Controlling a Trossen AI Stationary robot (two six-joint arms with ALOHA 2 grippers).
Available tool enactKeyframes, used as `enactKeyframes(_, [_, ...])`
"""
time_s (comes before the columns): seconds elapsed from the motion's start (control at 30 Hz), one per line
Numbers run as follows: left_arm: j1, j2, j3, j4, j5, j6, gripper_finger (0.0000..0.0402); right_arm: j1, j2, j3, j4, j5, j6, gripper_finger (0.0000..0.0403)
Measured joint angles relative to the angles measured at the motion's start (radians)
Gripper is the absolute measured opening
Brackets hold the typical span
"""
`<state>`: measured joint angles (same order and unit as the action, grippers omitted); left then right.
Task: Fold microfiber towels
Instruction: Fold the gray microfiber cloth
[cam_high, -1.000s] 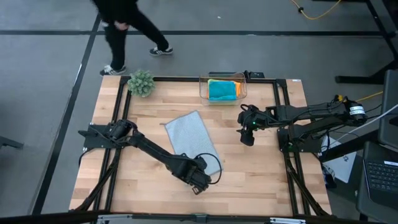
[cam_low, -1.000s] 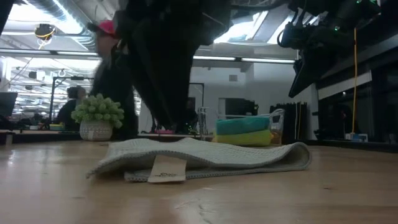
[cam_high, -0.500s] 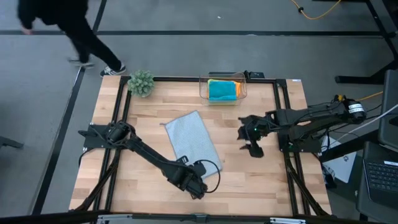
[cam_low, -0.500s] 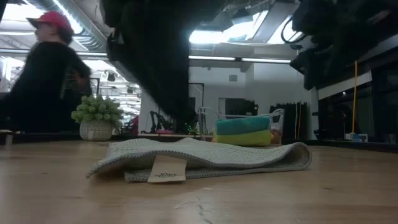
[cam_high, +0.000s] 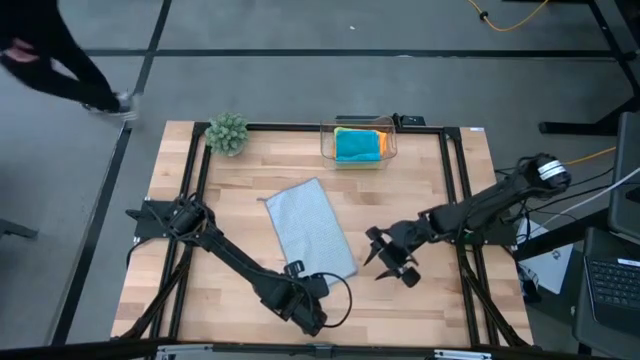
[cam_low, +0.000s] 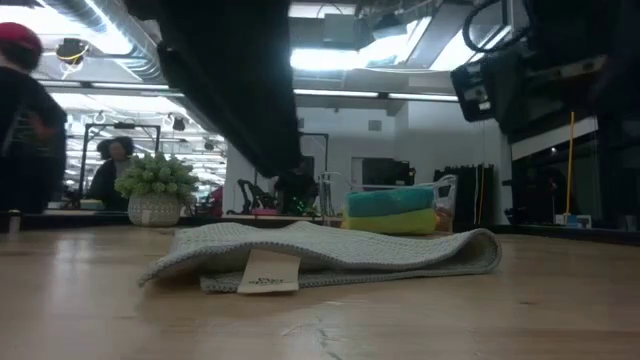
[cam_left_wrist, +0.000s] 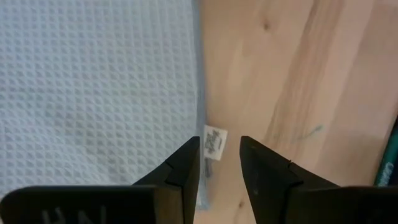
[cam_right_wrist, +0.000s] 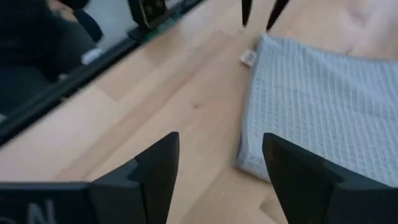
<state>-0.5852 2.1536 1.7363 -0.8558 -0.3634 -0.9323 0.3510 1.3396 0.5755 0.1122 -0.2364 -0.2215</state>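
Since a second ago, right end effector (cam_high: 387, 260) swung down beside grey towel (cam_high: 310, 228), still part open, left end effector (cam_high: 296, 291) retreated, parted.

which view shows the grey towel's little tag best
The left wrist view: the tag sits close up beside the grey towel edge, just past the left gripper. The low view shows it side-on, the right wrist view small, and the high view not clearly.
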Motion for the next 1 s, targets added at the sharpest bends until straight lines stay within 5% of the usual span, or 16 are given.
enactKeyframes(0.47, [-0.004,0.000,0.000,0.000,-0.015,0.001,0.0108,0.026,0.207,0.042,0.102,0.143,-0.031,0.0233])
enactKeyframes(0.77, [-0.006,0.000,0.000,0.005,-0.017,-0.001,0.0108,0.026,0.347,0.118,0.102,0.144,-0.067,0.0233])
enactKeyframes(1.0, [-0.007,0.000,0.000,0.005,-0.017,-0.001,0.0108,0.027,0.418,0.130,0.103,0.282,-0.104,0.0233])
